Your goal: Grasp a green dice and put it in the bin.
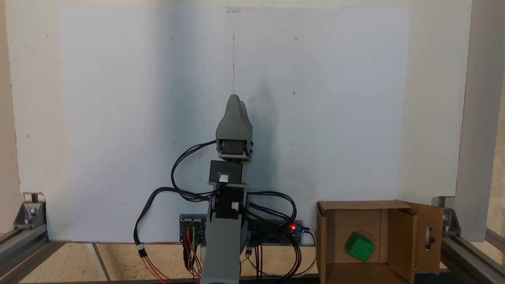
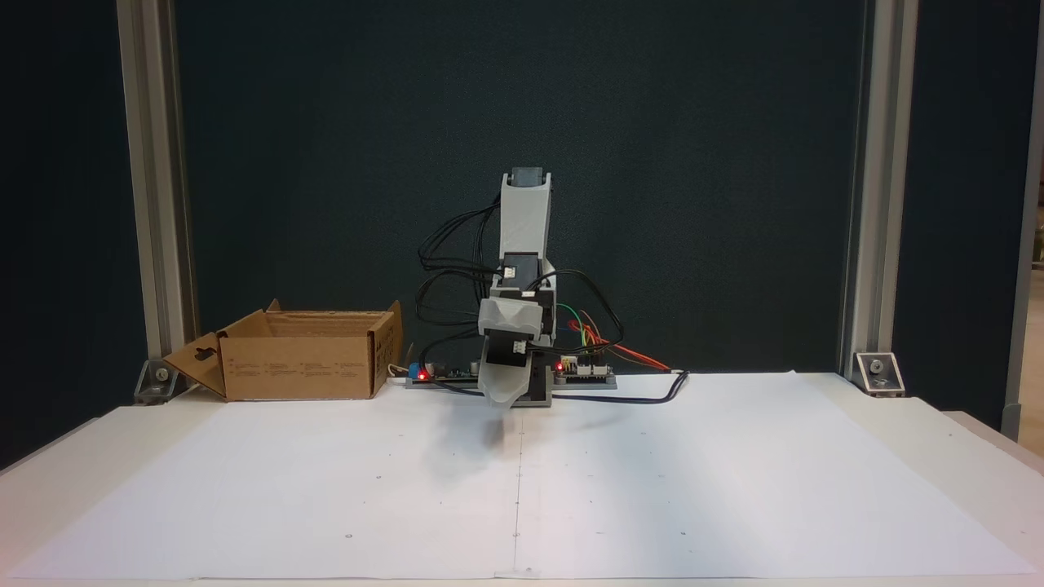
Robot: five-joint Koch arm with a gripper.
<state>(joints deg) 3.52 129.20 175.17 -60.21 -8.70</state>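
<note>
Green dice point(image 1: 359, 246), a small bright green plastic cube with rounded corners and sunken pips of the same colour, lay inside the brown corrugated cardboard box point(image 1: 401, 236) that served as the bin, seen from above in a fixed view. It rested on the floor of the box, a little tilted to the walls, toward the side where the flap with the slot-shaped handle cutout stood open. In the other fixed view the same box point(image 2: 298, 367) stood at the left, beside the arm's base, and the dice was hidden behind its wall. The grey plastic hand point(image 1: 235, 103) of the arm was well apart from the box, over the white paper sheet point(image 2: 652, 481) that covered the worktop, and it carried nothing green. From the front the hand point(image 2: 499, 401) pointed out nearly level, close to the paper, near the base and the circuit boards with red lights. Its two jaws seemed to lie close together, with only a narrow line between the tips seen from above, but I could not tell for sure whether they were pressed together or a little spread. By my judgement the task was done: the dice was already in the bin and the arm was folded near its base, so nothing more remained except perhaps to settle into rest.
</note>
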